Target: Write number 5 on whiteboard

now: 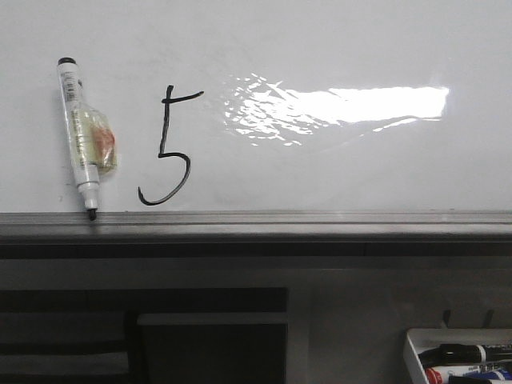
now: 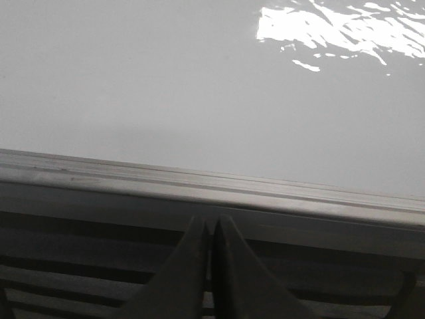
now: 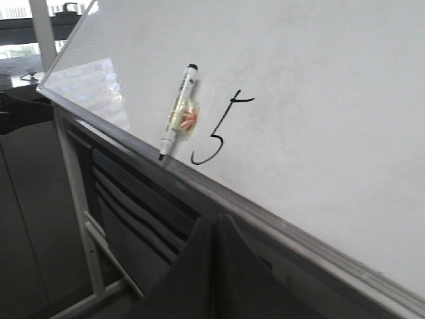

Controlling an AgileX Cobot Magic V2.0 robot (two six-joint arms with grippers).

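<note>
Both tools, left [image 2: 211, 232] and right [image 3: 214, 229], were pressed together, empty; brushing the glossy whiteboard [image 1: 360, 48] risked smearing the thin black 5 [image 1: 166, 148]

Front view square-on to whiteboard [image 1: 336, 48]; both wrist views low, near ledge [image 2: 199, 186]; right oblique.

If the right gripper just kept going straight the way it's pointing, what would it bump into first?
Probably the ledge of the whiteboard: the shut right gripper points at it, well right of the 5 and marker. Depth is hard to judge.
</note>
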